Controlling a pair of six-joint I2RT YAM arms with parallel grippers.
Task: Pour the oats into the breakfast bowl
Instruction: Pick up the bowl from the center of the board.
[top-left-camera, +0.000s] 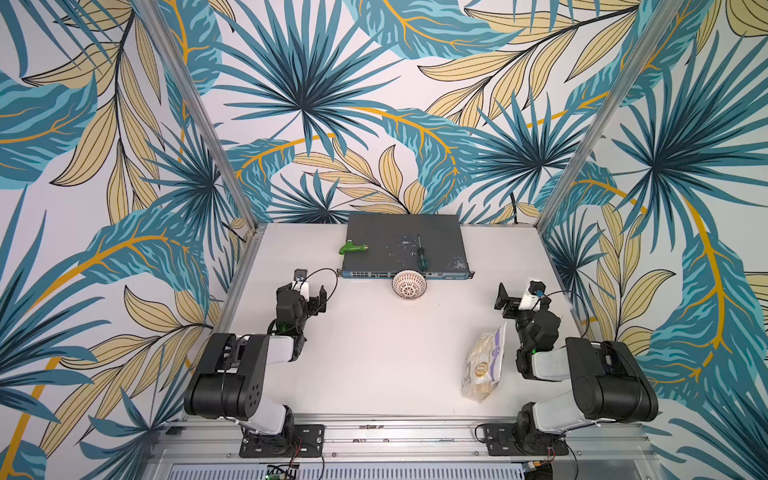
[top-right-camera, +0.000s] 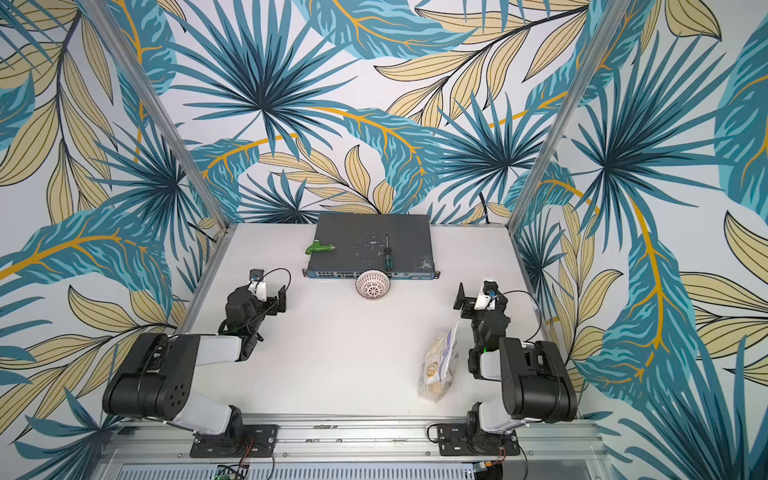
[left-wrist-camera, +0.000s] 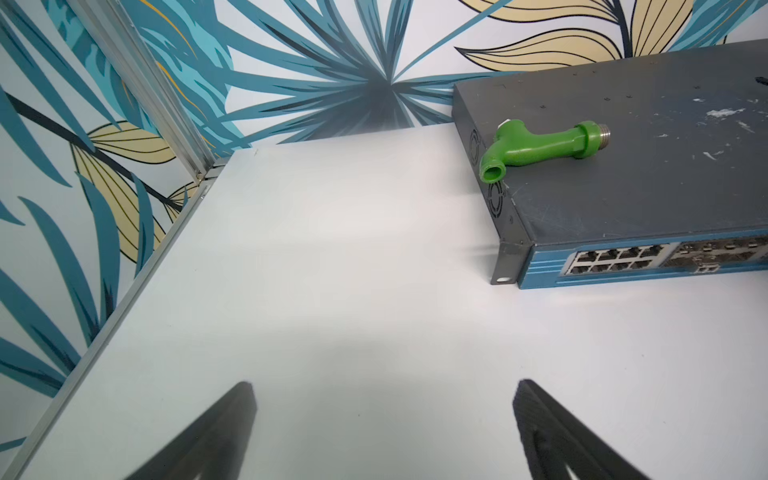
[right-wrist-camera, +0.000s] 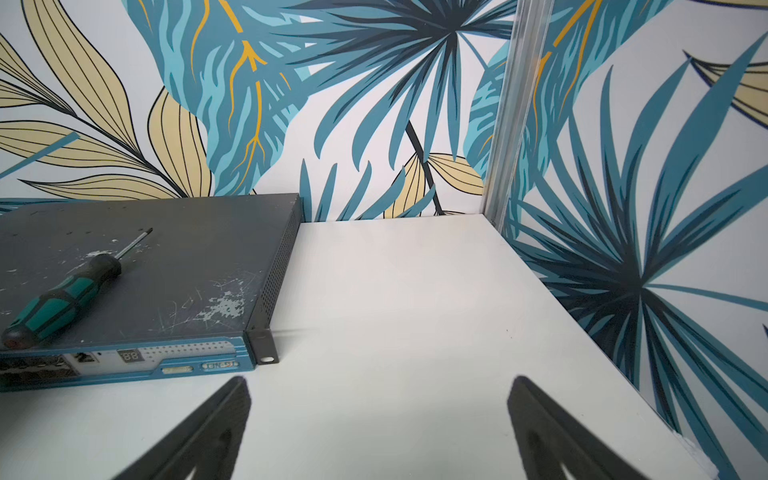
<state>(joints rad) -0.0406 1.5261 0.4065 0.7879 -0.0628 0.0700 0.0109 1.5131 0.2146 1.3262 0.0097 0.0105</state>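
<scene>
Both claws stood released and empty. The left gripper (left-wrist-camera: 384, 386) and right gripper (right-wrist-camera: 380, 382) showed only dark fingertips, cut off at the lower edge of each wrist view, over the bare table (top-left-camera: 374, 353). In a top view the oats (top-left-camera: 484, 363) pouch sat lower right, its label unreadable. The breakfast bowl (top-left-camera: 409, 284) sat centre, hiding part of the network switch (top-left-camera: 405, 243) front.

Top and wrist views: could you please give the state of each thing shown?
Oats pouch: on the table, unheld.
Breakfast bowl: on the table, untouched.
Left gripper: fingers open, empty.
Right gripper: fingers open, empty.
Screwdriver: lying on the switch.
Green tap: lying on the switch.
</scene>
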